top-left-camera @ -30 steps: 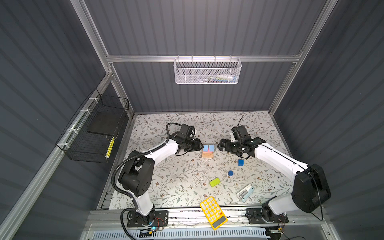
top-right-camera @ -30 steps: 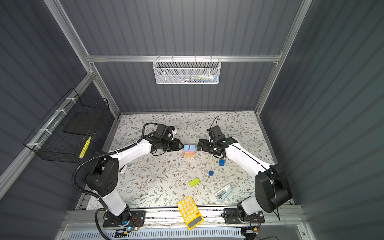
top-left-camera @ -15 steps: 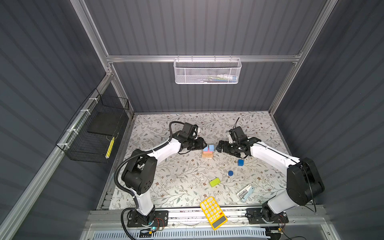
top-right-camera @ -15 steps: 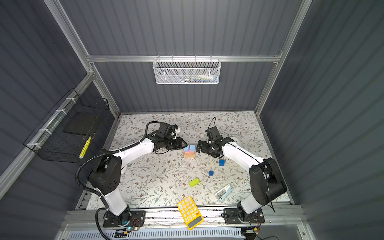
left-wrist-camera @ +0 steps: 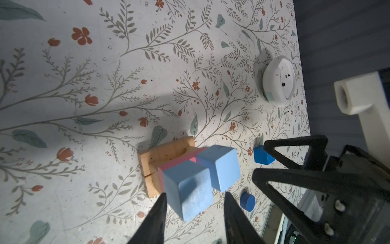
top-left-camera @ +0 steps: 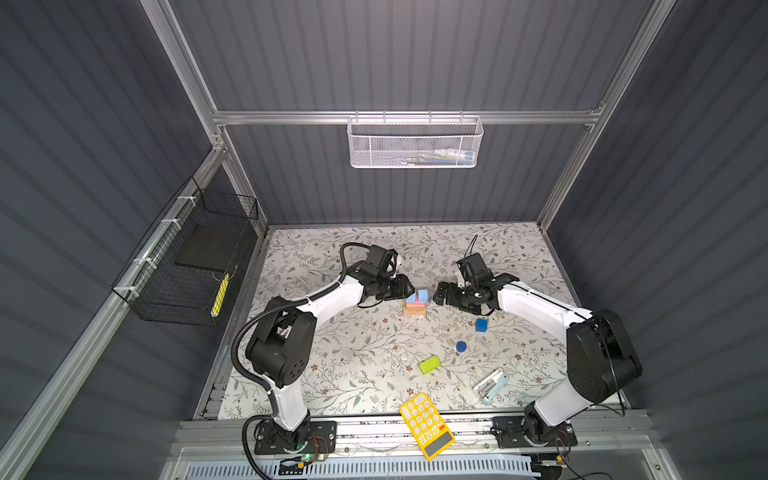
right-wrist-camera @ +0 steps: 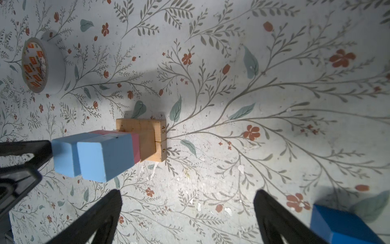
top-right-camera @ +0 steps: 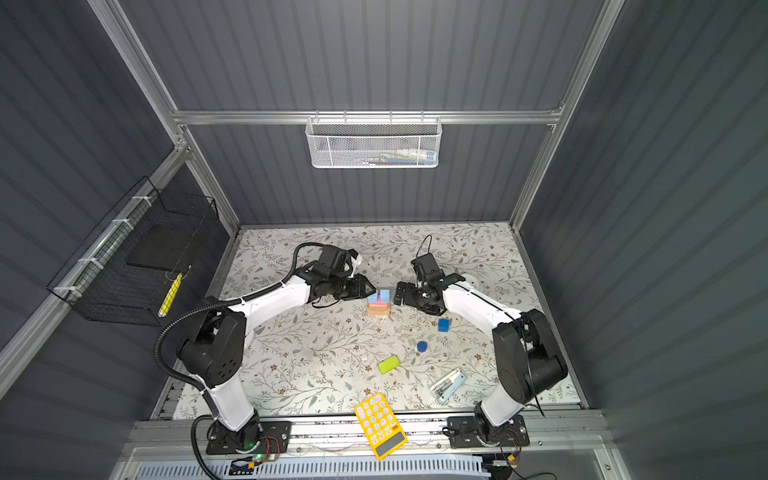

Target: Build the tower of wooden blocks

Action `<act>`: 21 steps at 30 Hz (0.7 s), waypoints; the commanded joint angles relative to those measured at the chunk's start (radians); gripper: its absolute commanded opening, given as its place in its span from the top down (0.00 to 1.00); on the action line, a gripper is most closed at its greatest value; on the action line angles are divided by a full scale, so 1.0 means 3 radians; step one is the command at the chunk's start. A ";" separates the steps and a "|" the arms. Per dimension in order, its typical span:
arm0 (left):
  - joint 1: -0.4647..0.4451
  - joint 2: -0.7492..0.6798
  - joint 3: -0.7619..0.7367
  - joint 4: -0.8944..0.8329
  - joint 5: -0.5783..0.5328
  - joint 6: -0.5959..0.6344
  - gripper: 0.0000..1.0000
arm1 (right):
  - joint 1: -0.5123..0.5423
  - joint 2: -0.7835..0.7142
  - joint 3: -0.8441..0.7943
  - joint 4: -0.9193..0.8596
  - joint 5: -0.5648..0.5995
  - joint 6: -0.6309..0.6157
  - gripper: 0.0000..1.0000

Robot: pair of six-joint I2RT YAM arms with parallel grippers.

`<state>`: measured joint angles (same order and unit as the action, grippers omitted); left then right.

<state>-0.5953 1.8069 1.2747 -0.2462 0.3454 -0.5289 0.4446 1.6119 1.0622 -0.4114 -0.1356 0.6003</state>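
Observation:
The tower (top-left-camera: 414, 306) stands mid-mat: tan bars (left-wrist-camera: 164, 153) at the base, a pink bar (left-wrist-camera: 179, 161) on them, two light-blue cubes (left-wrist-camera: 190, 186) (left-wrist-camera: 219, 166) side by side on top. My left gripper (left-wrist-camera: 195, 195) is open at the tower's left, its fingertips either side of the nearer cube, with a gap showing at one finger. My right gripper (right-wrist-camera: 187, 194) is open and empty just right of the tower (right-wrist-camera: 135, 143). The dark-blue cube (top-left-camera: 481, 325), dark-blue cylinder (top-left-camera: 461, 346) and lime-green bar (top-left-camera: 429, 365) lie loose on the mat.
A yellow calculator (top-left-camera: 427, 419) lies on the front rail and a pale-blue stapler (top-left-camera: 491, 385) at the front right. A white tape roll (right-wrist-camera: 41, 65) sits behind the left gripper. A white mesh basket (top-left-camera: 415, 143) hangs on the back wall, a black wire basket (top-left-camera: 187, 266) on the left.
The left gripper has come in towards the tower and the right one has come down. The left one has reached the near light-blue cube and its jaws have narrowed slightly. The blocks have not moved.

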 commanded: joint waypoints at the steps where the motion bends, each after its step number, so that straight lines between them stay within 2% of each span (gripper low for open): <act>1: -0.0025 0.0031 0.0092 -0.0080 0.0056 -0.0031 0.56 | -0.0016 0.0042 0.0095 0.0018 -0.0001 -0.0042 0.01; 21: -0.0051 0.0062 0.0133 -0.0227 0.0002 -0.0027 0.57 | -0.0025 0.0209 0.0182 0.0057 -0.0085 -0.0032 0.01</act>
<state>-0.6037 1.8107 1.2858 -0.2764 0.3443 -0.5293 0.4393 1.6611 1.0962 -0.3920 -0.1486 0.5964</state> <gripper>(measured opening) 0.428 0.992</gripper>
